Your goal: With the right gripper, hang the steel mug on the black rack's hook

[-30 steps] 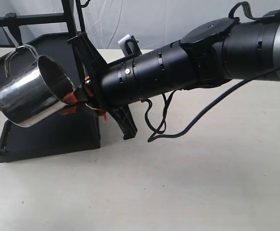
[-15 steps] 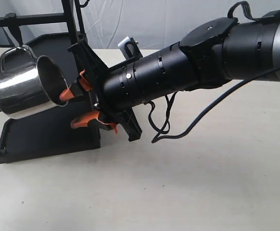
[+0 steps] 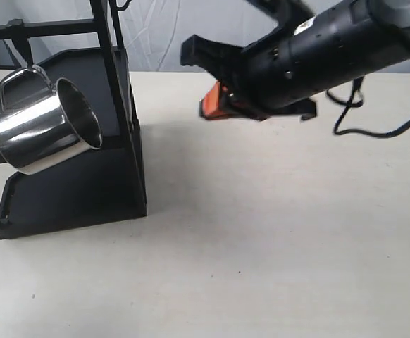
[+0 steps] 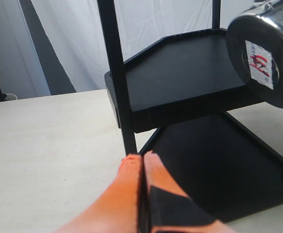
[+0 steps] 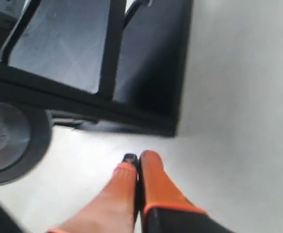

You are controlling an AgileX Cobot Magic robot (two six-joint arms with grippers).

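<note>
The right hand (image 3: 208,105) has let go and pulled back, fingers pressed together, empty, leaving the mug (image 3: 43,127) hanging by its handle from the rack (image 3: 113,105).

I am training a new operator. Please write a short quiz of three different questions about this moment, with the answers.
1. True or false: the steel mug hangs from the hook of the black rack.
2. The right gripper is: A) shut on the mug, B) shut and empty, C) wide open.
3. Fill in: the mug's open mouth faces toward the ____ gripper.

Key: 1 true; 2 B; 3 right.
</note>
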